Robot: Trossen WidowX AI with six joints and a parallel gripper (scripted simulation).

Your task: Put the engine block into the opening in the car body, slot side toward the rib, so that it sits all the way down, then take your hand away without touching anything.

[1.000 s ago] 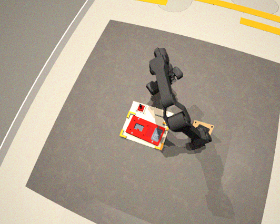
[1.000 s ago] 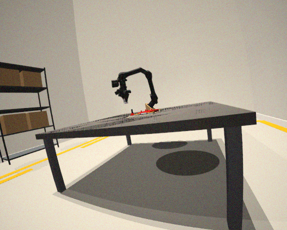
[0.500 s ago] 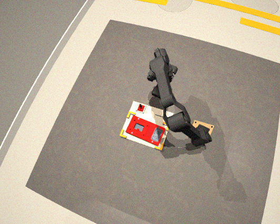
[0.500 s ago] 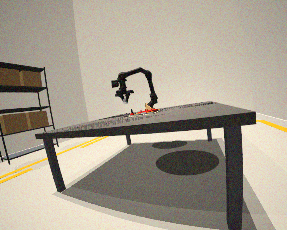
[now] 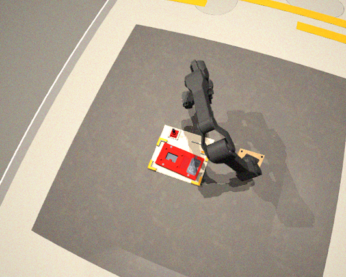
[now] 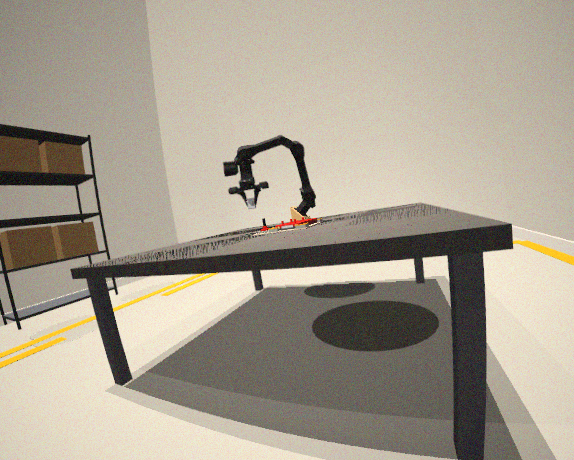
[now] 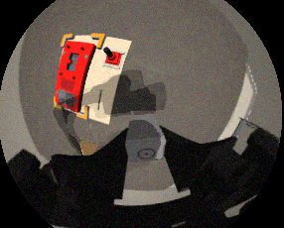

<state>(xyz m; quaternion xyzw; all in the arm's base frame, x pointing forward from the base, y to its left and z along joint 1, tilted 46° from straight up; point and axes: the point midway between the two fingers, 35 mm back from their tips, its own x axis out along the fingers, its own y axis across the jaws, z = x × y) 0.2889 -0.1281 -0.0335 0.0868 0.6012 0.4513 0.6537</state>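
Note:
The grey engine block (image 6: 251,203) (image 7: 145,140) is between the fingers of my gripper (image 6: 251,200) (image 7: 142,129), which is shut on it and holds it high above the table. The arm hides it in the top view. The red car body (image 5: 185,162) (image 6: 295,223) (image 7: 81,85) lies on a white plate (image 5: 165,132) (image 7: 124,48), below and to one side of the gripper. Its opening (image 5: 172,156) (image 7: 72,61) shows grey inside, with a small red piece at one edge that may be the rib. I cannot tell which side of the block has the slot.
A red square with an upright black lever (image 5: 173,132) (image 6: 264,223) (image 7: 108,53) stands on the plate beside the car body. Yellow brackets (image 5: 151,166) (image 7: 99,41) sit near the car body's corners. The arm's tan base plate (image 5: 260,154) (image 7: 89,148) is beyond the plate's window end.

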